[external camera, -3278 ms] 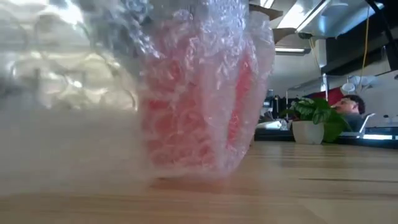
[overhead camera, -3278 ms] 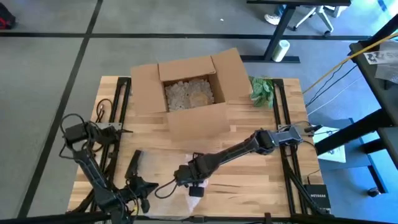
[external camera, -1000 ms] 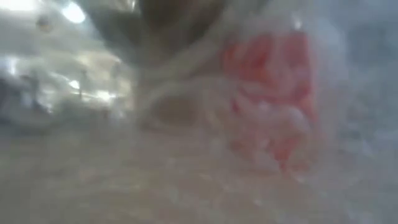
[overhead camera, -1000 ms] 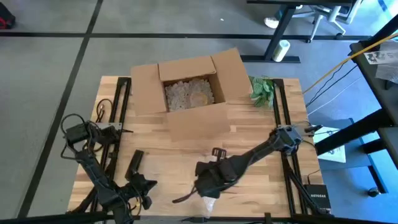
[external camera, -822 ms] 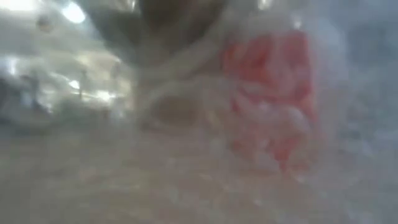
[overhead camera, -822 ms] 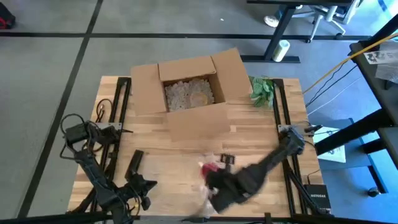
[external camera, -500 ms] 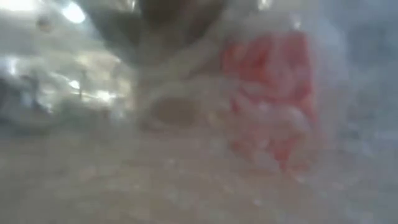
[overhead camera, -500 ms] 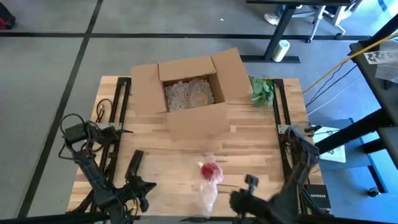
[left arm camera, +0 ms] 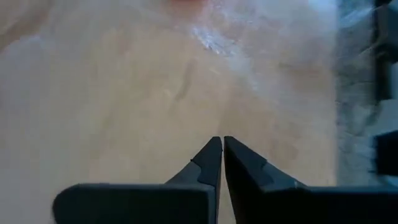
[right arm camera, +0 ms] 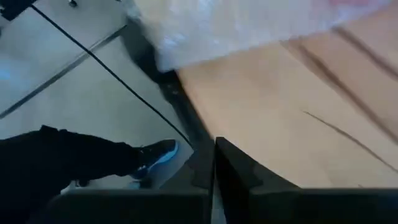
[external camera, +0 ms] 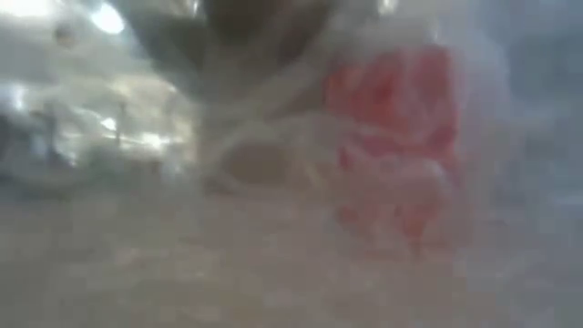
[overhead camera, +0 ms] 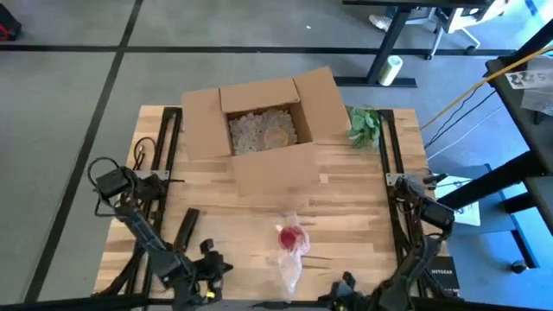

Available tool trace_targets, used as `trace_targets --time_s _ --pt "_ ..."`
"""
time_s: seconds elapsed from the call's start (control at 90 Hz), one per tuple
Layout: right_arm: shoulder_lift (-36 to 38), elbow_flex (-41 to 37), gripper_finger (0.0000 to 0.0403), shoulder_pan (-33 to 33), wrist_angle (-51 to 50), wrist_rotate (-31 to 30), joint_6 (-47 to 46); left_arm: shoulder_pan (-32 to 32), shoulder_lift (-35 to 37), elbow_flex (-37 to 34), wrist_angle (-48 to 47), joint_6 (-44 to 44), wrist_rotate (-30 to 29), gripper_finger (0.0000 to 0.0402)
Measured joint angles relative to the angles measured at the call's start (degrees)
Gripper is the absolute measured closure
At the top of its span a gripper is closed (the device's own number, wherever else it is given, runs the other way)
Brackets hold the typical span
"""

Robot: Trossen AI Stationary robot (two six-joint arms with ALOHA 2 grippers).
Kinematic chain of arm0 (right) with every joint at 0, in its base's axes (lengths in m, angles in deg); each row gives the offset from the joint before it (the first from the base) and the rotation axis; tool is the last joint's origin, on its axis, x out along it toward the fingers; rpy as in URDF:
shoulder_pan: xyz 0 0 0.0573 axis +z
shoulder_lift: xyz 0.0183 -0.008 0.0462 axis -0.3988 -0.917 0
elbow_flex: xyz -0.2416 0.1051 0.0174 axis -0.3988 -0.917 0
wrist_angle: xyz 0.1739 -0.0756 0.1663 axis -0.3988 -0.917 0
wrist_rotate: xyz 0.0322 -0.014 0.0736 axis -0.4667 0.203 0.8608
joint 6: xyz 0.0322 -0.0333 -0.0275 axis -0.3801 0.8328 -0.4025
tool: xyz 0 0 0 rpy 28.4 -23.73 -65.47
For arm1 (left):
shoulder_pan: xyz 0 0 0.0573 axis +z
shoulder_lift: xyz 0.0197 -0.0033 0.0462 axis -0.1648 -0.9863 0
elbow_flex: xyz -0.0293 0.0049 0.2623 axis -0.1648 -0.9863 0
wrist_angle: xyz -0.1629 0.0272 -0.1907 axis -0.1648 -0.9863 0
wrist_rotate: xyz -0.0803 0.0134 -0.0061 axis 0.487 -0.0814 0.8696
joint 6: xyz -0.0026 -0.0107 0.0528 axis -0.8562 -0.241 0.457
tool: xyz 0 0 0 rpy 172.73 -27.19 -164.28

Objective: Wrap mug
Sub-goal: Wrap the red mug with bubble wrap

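The red mug (overhead camera: 292,236) stands on the wooden table near its front middle, with clear bubble wrap (overhead camera: 286,266) around it; a loose tail of wrap lies toward the near edge. In the low view the mug (external camera: 393,137) shows as a red blur behind wrap. My left gripper (overhead camera: 212,269) is shut, low over the table left of the wrap, and its wrist view shows its tips (left arm camera: 221,140) together over bare wood. My right gripper (overhead camera: 345,288) is shut (right arm camera: 214,144) at the near edge, right of the wrap.
An open cardboard box (overhead camera: 263,130) with filler stands at the far middle, and a small green plant (overhead camera: 364,123) to its right. A dark flat object (overhead camera: 186,227) lies at the near left. A person's shoe (right arm camera: 155,154) shows on the floor beyond the near edge.
My right gripper has drawn away from the mug, toward the table's near right corner, and the wrapped mug stays where it was. My left gripper has shifted a little toward the mug.
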Motion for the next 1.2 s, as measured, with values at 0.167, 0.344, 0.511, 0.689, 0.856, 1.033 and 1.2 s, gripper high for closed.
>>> trace_targets --time_s 0.167,0.344,0.511,0.689,0.856,1.033,1.2 --pt "5.87 -13.65 0.0403 -1.98 19.01 0.11 7.58 3.98 6.72 -8.65 9.99 8.96 1.13 0.0402" --pt "14.41 -26.85 0.0403 -2.45 28.09 -0.47 10.87 6.82 18.86 -25.33 27.57 14.95 1.22 0.0402" --pt "21.11 -35.15 0.0403 -2.46 28.30 -1.61 10.96 9.07 28.17 -38.66 39.51 21.24 1.73 0.0402" --pt "24.94 -38.93 0.0403 -3.26 28.21 -2.15 10.93 10.73 32.86 -44.95 39.41 21.89 1.84 0.0402" --pt "25.45 -39.16 0.0403 -4.38 27.28 -3.45 10.97 12.20 33.07 -45.56 37.54 17.36 1.90 0.0400" --pt "25.47 -39.16 0.0403 -5.93 27.52 -3.31 10.85 14.02 33.10 -45.56 36.80 14.89 3.76 0.0370" --pt "25.47 -39.16 0.0403 -5.89 29.00 -3.45 10.69 16.57 33.10 -45.54 33.61 12.40 9.88 0.0324"
